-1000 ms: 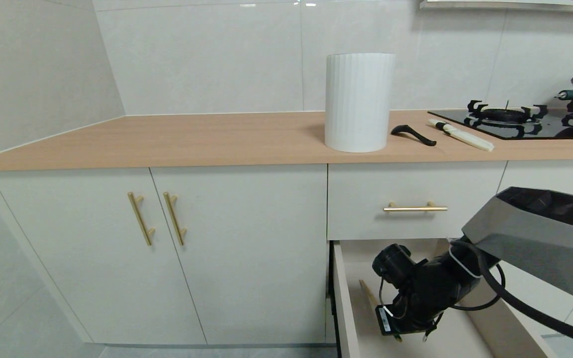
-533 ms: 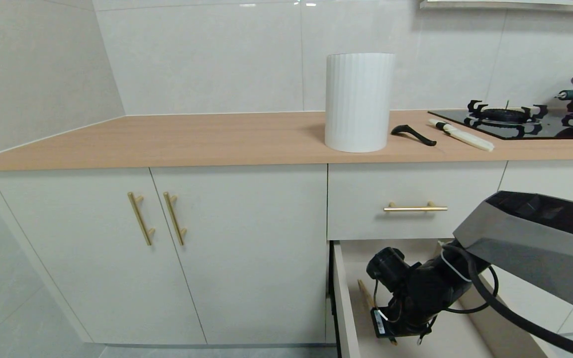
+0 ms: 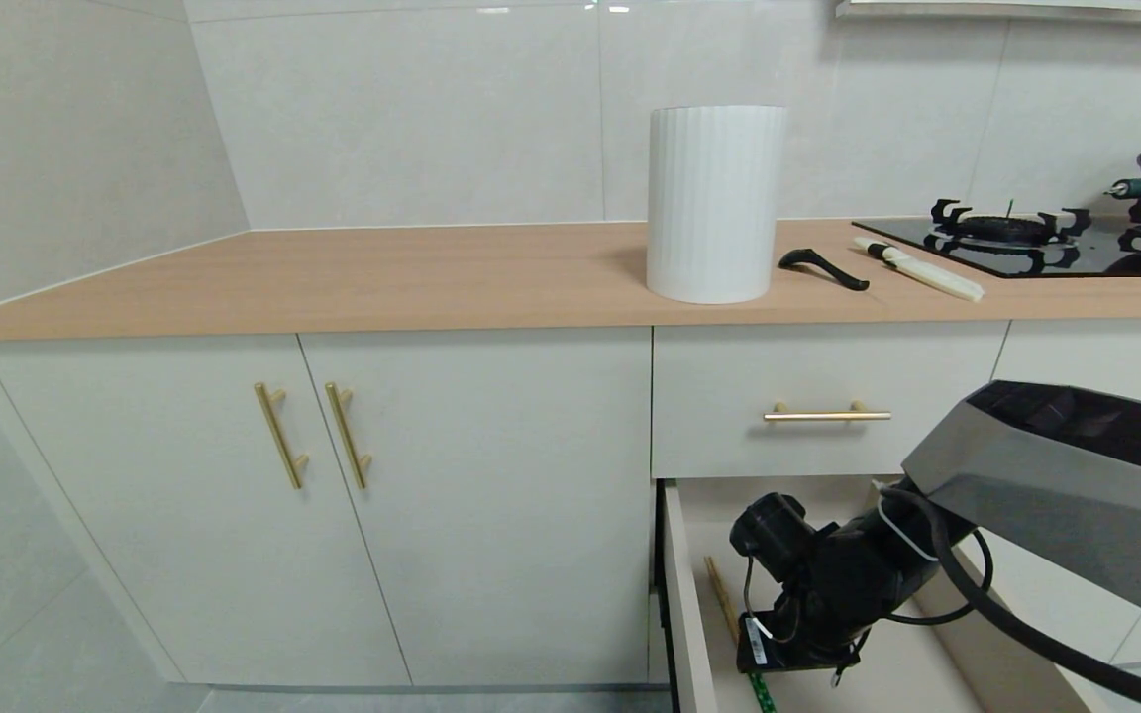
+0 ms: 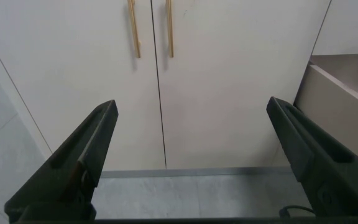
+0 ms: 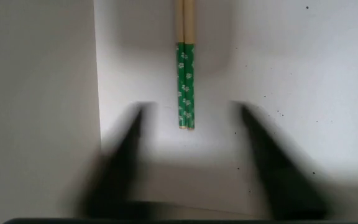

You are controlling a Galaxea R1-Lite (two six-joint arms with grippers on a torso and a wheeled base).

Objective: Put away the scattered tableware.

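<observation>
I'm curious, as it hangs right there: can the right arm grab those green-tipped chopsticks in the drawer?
Probably yes: the right gripper is open just above the chopsticks, which lie bare on the drawer floor, nothing between them.

- Right arm [image 3: 1056, 465] slopes down from the near right, and the right gripper [image 5: 190, 115] points downward, fingers apart.
- Left gripper [image 4: 191, 109] is held low, fingers spread wide.

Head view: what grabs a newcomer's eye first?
The open drawer low on the right, with the right gripper open above green-tipped chopsticks lying inside. Next, the tall white ribbed canister on the wooden countertop, with a black tool and a pale knife to its right.
</observation>
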